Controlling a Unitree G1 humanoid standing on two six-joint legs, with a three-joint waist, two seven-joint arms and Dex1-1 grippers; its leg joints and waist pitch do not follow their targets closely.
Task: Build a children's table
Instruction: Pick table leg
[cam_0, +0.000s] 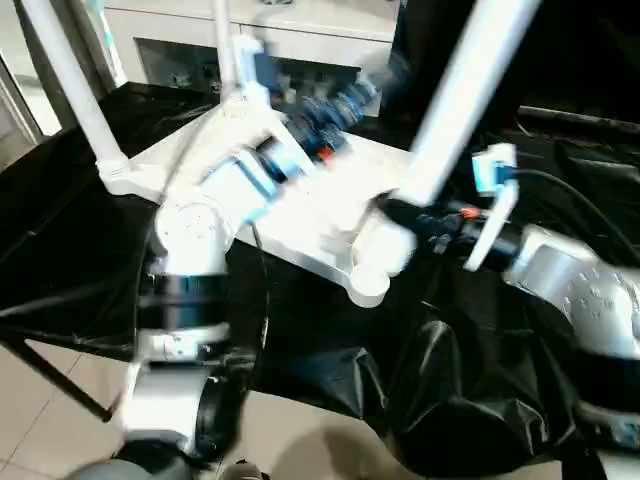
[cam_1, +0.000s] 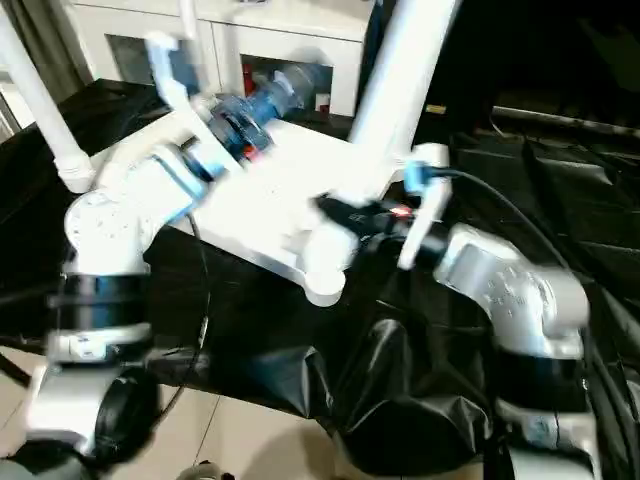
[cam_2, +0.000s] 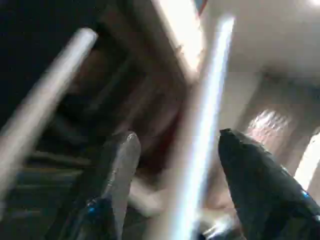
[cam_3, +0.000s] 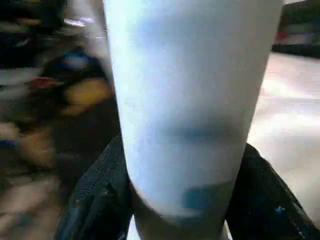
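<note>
White plastic is most of what I see: the table top (cam_0: 300, 215) lies upside down on the black cloth (cam_0: 440, 390), so its corner sockets face up for the legs. The left claw (cam_2: 175, 165) reaches over it with fingers apart around a thin leg (cam_2: 200, 130). The right claw (cam_3: 175, 200) is clamped low on a thick leg (cam_0: 450, 110), carrying it through the air above the table top.

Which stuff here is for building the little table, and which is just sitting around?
For the job:
- white tabletop, lying upside down
- white legs standing up from its corners
- right gripper, closed around one leg
- left gripper, open beside another leg

Just around:
- black drape
- white cabinet behind
</note>
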